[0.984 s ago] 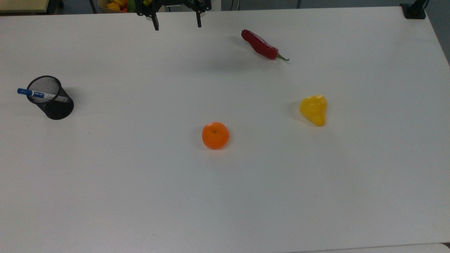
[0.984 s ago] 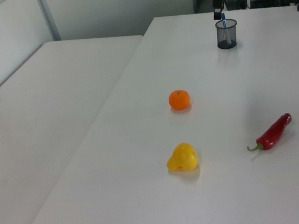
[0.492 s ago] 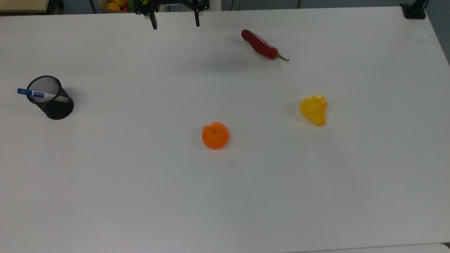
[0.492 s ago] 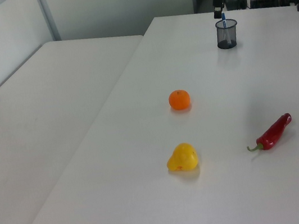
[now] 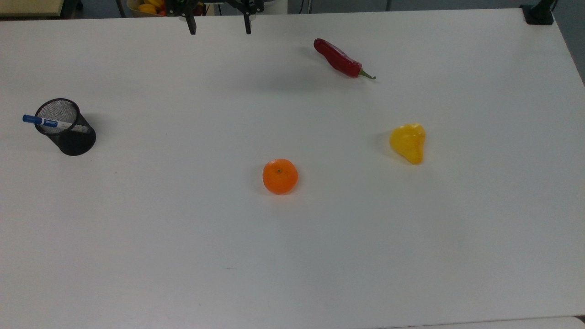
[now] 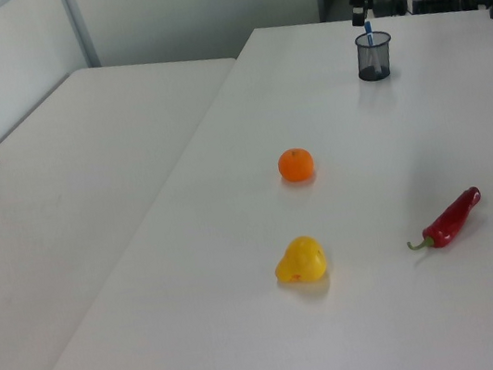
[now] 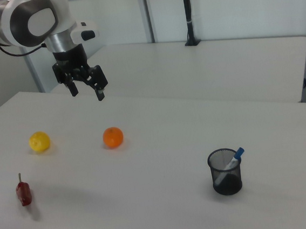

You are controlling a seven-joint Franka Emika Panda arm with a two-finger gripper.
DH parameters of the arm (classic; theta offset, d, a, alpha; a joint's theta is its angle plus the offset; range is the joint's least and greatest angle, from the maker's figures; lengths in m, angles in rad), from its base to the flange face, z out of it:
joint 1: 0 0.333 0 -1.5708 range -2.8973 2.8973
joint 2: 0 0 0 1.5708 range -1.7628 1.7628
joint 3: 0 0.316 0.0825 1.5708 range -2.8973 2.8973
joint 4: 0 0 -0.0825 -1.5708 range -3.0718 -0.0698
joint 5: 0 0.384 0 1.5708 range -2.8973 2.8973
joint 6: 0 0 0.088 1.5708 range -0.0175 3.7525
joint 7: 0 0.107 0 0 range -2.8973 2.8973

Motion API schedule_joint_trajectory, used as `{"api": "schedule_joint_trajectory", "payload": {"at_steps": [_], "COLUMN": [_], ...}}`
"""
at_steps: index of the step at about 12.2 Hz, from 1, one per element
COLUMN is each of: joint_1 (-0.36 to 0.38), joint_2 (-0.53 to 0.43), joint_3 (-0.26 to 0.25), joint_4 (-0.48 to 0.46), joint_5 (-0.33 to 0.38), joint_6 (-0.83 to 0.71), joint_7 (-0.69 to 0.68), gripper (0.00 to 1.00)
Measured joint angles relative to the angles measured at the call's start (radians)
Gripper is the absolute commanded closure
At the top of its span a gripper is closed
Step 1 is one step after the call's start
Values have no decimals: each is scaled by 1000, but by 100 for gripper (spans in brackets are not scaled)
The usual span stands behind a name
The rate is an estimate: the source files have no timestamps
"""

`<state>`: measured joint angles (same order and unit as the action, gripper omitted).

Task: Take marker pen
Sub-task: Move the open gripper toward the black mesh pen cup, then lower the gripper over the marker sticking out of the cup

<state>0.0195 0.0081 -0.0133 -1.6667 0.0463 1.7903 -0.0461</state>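
Marker pen (image 7: 231,162) leans in mesh cup (image 7: 225,172), blue cap up; likely light, stiff, smooth. Grasp exposed upper barrel. Gripper (image 7: 87,92) released, empty, well apart.

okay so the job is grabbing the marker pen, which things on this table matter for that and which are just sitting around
Part of the job:
marker pen, leaning in the black mesh cup
gripper, open, up in the air away from the cup

Just lying about:
orange
yellow pear
red chili
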Motion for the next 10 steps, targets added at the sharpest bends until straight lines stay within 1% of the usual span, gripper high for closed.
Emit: {"api": "schedule_joint_trajectory", "payload": {"at_steps": [2,7,9,10], "joint_1": [-19,-36,-38,-40], "joint_2": [-1,1,7,19], "joint_3": [-22,-127,-159,-182], "joint_4": [3,3,2,1], "joint_5": [-3,-4,-16,-37], "joint_6": [30,130,164,198], "joint_7": [11,11,15,37], "gripper": [0,0,0,0]}}
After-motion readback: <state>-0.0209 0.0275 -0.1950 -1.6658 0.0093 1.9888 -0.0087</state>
